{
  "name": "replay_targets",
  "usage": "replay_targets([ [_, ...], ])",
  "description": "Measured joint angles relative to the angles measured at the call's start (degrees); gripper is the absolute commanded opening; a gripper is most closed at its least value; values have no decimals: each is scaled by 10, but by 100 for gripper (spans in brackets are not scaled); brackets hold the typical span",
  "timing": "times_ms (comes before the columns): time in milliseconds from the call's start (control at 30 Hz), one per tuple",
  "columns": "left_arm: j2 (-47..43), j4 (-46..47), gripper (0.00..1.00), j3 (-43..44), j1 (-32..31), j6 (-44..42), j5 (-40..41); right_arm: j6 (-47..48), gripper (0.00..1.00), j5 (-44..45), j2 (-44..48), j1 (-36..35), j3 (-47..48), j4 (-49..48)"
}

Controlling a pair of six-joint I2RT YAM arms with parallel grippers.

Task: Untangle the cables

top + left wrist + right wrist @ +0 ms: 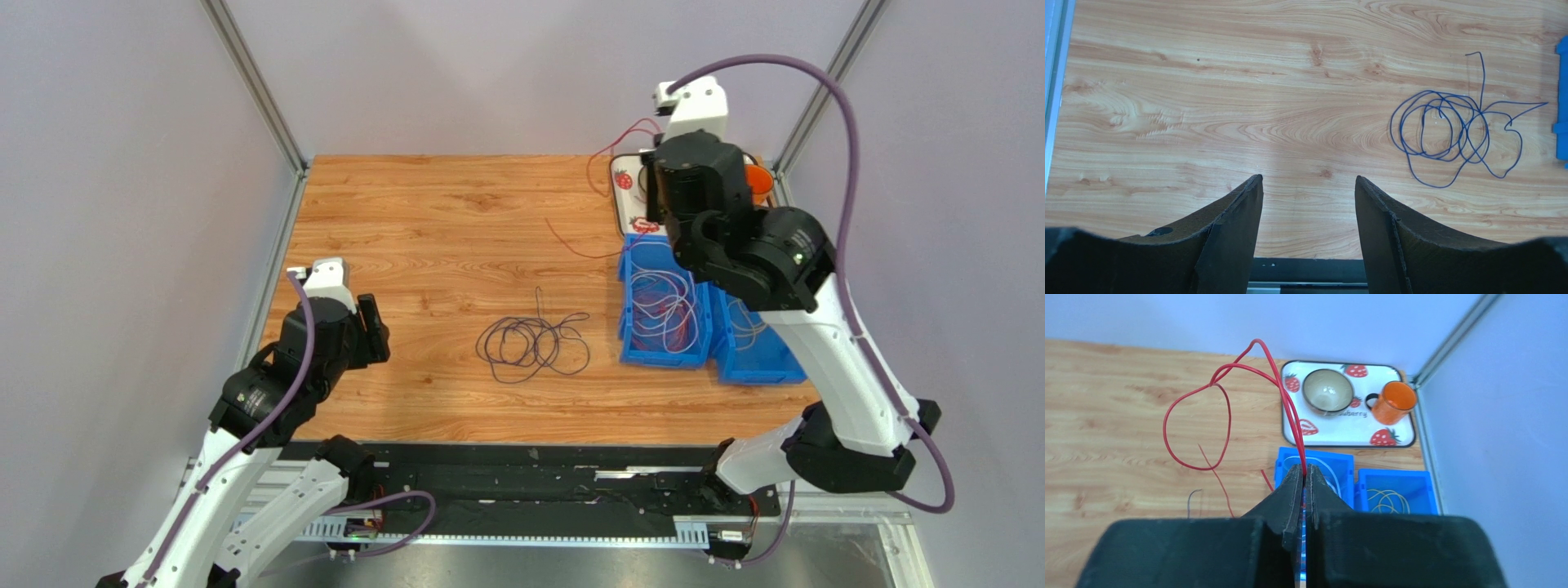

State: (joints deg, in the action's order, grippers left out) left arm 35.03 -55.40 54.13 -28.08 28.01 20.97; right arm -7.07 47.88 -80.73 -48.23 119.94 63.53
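Observation:
A dark purple cable [534, 343] lies coiled in loose loops on the wooden table; it also shows in the left wrist view [1453, 131]. My right gripper [1304, 471] is shut on a red cable [1220, 398], holding it above the blue bins so it hangs in loops over the table; the red cable also shows in the top view [620, 141]. A white cable [669, 312] lies in the left blue bin [638, 349], a yellow cable [1390, 501] in the right blue bin [1419, 478]. My left gripper [1309, 184] is open and empty over bare table, left of the purple coil.
A strawberry-patterned tray [1407, 441] at the back right corner holds a bowl [1327, 391] and an orange mug [1396, 401]. Metal frame posts stand at the table's back corners. A black rail runs along the near edge [528, 484].

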Motion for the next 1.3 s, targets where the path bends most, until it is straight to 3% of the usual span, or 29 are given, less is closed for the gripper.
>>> replay_targets([
  [433, -7, 12, 66, -2, 0, -10, -21, 53, 0, 7, 89, 159, -89, -45],
  [1300, -3, 14, 66, -5, 0, -15, -31, 25, 0, -70, 111, 428, -161, -66],
])
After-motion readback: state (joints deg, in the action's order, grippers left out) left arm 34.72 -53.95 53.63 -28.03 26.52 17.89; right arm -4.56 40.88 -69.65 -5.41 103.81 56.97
